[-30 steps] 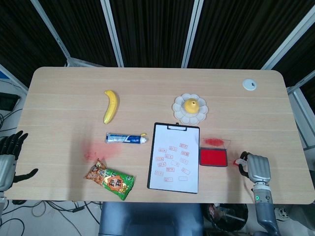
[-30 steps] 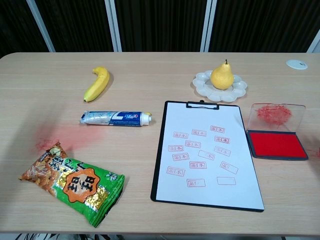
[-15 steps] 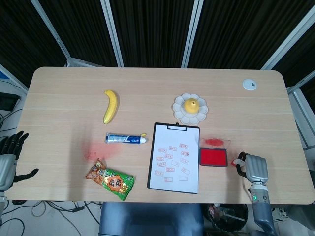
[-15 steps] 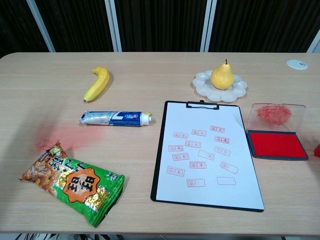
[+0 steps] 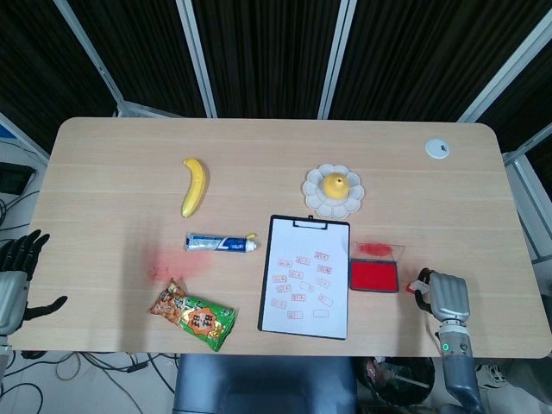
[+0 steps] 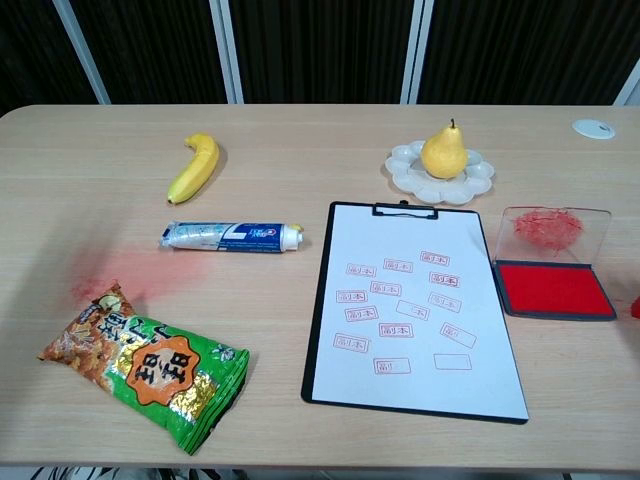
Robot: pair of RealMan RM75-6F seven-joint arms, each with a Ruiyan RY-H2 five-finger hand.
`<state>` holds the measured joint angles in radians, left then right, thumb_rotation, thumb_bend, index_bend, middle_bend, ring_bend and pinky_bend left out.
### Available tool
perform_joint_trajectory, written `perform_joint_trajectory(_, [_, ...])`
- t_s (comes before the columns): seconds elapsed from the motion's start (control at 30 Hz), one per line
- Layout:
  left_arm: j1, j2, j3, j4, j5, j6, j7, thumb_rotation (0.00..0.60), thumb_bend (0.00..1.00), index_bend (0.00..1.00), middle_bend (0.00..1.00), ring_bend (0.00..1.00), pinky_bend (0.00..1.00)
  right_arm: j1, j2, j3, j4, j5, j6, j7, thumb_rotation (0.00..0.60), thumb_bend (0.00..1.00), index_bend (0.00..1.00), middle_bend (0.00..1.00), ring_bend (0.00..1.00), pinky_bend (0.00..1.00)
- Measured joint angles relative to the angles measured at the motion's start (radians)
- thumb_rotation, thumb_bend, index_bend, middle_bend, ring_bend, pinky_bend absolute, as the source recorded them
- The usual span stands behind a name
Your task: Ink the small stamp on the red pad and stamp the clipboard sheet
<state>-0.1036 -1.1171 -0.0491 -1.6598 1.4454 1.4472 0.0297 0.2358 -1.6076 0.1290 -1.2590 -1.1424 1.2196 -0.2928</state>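
Wooden table (image 5: 112,164), right hand (image 5: 448,297) gripping small stamp (image 5: 420,287) beside red pad (image 5: 373,276), left hand (image 5: 13,280) empty, spread

banana (image 6: 193,168) | toothpaste tube (image 6: 232,237) | snack bag (image 6: 148,365) | pear (image 6: 443,153) on flower plate (image 6: 402,169) | white disc (image 6: 593,128), perhaps a grommet

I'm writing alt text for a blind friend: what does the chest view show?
A clipboard sheet covered in red stamp marks lies on a wooden table, with an open red ink pad just to its right. Farther off sit a pear on a plate, a banana and a toothpaste tube; a snack bag lies at the near left.
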Motion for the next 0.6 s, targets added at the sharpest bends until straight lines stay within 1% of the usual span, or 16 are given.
perform_joint_trajectory(0.2, [0.0, 0.001, -0.001, -0.002, -0.002, -0.001, 0.0, 0.6, 0.02, 0.0, 0.0, 0.0, 0.0, 0.0, 0.005, 0.001, -0.008, 0.014, -0.01, -0.023, 0.6, 0.5, 0.76, 0.6, 0.69, 0.78])
perform_joint_trajectory(0.33, [0.0, 0.002, -0.001, -0.003, -0.003, -0.002, 0.0, 0.6, 0.02, 0.0, 0.0, 0.0, 0.0, -0.001, 0.008, 0.003, -0.016, 0.021, -0.013, -0.033, 0.6, 0.5, 0.73, 0.58, 0.68, 0.78])
perform_joint_trajectory(0.6, [0.0, 0.002, -0.003, -0.003, -0.005, -0.001, 0.001, 0.6, 0.02, 0.0, 0.0, 0.0, 0.0, -0.001, 0.015, 0.003, -0.025, 0.028, -0.019, -0.045, 0.6, 0.5, 0.65, 0.53, 0.63, 0.78])
